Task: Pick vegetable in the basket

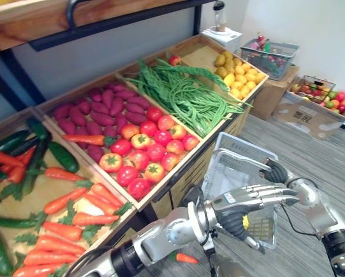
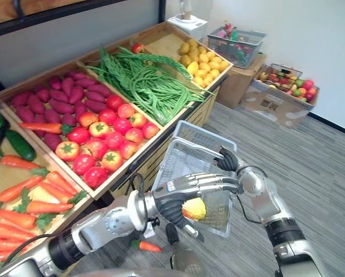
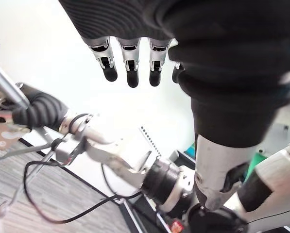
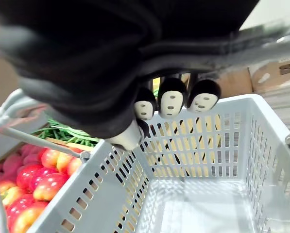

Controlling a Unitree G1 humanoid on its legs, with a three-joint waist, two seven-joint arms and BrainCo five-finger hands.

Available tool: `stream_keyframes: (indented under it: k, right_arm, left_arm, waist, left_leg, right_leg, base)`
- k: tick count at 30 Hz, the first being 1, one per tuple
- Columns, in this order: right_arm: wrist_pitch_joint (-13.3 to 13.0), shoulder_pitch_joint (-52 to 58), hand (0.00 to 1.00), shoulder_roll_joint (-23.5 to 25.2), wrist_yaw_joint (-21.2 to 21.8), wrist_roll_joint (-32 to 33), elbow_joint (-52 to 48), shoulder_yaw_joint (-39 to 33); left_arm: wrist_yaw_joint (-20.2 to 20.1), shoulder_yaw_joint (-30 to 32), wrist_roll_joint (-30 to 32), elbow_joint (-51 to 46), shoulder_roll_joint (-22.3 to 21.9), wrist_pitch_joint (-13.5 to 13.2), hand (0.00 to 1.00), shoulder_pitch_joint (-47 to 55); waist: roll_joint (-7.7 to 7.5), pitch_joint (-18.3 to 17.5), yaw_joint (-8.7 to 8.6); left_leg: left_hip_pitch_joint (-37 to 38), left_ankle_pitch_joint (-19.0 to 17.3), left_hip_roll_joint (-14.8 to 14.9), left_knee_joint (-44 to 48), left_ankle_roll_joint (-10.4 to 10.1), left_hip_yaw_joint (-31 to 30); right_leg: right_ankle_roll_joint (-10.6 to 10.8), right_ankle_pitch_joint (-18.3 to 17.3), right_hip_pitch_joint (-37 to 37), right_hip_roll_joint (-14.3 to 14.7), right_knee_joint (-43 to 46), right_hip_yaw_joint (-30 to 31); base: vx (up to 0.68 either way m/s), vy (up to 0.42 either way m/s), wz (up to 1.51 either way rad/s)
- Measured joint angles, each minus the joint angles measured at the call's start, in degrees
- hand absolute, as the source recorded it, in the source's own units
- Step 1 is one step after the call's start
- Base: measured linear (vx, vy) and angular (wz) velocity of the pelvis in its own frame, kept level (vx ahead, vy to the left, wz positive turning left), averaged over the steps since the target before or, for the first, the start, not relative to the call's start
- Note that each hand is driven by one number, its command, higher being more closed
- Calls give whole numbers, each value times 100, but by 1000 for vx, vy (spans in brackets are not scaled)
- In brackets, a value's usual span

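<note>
Gripping a pale grey slotted plastic basket (image 2: 186,154) by its handle with curled fingers of the right hand (image 2: 228,160), four o'clock from the red tomatoes (image 2: 111,135). Hovering above, left hand (image 2: 181,194) with fingers straight, small yellow vegetable (image 2: 194,209) just under its palm.

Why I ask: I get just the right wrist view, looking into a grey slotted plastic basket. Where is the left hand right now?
Observer: The left hand hovers over the grey slotted plastic basket, palm down, fingers straight.
Operator: Is it carrying anything?
Observer: A small yellow rounded item shows just under its palm, above the basket. Whether the thumb grips it, I cannot tell.
</note>
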Motion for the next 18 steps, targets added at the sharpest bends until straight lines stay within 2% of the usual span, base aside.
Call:
stream_keyframes:
  k: [5, 10, 13, 14, 15, 17, 18]
  right_arm:
    - [50, 251, 100, 204, -91, -123, 545, -403]
    - [119, 463, 100, 430, -381, -115, 1765, -1038]
    - [140, 474, 100, 547, -575, -47, 2697, -1472]
    - [164, 488, 100, 624, -682, 59, 3107, -1706]
    - [177, 497, 100, 636, -709, 95, 3249, -1758]
    - [238, 593, 100, 766, -840, 165, 3540, -2081]
    - [262, 666, 100, 897, -939, 228, 3779, -2360]
  left_arm:
    - [-16, 265, -160, -593, 333, -8, 0, 417]
    - [164, 1220, -322, -1010, 551, -9, 0, 1161]
    - [279, 2111, -519, -1156, 599, -9, 0, 1742]
    - [403, 2649, -519, -1194, 573, -8, 0, 1974]
    - [442, 2877, -519, -1199, 545, -7, 0, 2054]
    - [607, 3546, -520, -1196, 396, 22, 0, 2235]
    - [764, 4131, -521, -1193, 122, 31, 0, 2389]
  waist:
    - [10, -5, 43]
    - [32, -18, 158]
    - [36, -21, 203]
    - [34, -23, 219]
    - [38, -25, 231]
    - [40, -25, 309]
    - [39, -26, 323]
  left_leg:
    - [-321, 80, -77, 2, 117, -567]
    - [-687, 187, -230, -37, 255, -1371]
    - [-904, 346, -475, -224, 357, -1853]
    - [-1015, 452, -612, -318, 412, -2112]
    - [-1084, 487, -649, -335, 433, -2202]
    - [-1206, 577, -761, -415, 465, -2460]
    - [-1275, 641, -813, -462, 495, -2678]
  right_leg:
    - [-3, -4, 46, -249, -36, -449]
    - [-19, -22, 323, -565, -303, -1091]
    - [-15, -17, 463, -797, -489, -1519]
    - [19, 11, 508, -927, -586, -1747]
    - [66, 42, 518, -966, -612, -1831]
    - [87, 59, 541, -1050, -614, -2050]
    - [85, 57, 620, -1097, -620, -2276]
  base:
    - [-36, -12, 52]
    - [-29, 0, 73]
    - [-16, 14, 92]
    - [2, 11, 78]
    - [2, 11, 85]
    - [9, 13, 72]
    - [26, 5, 81]
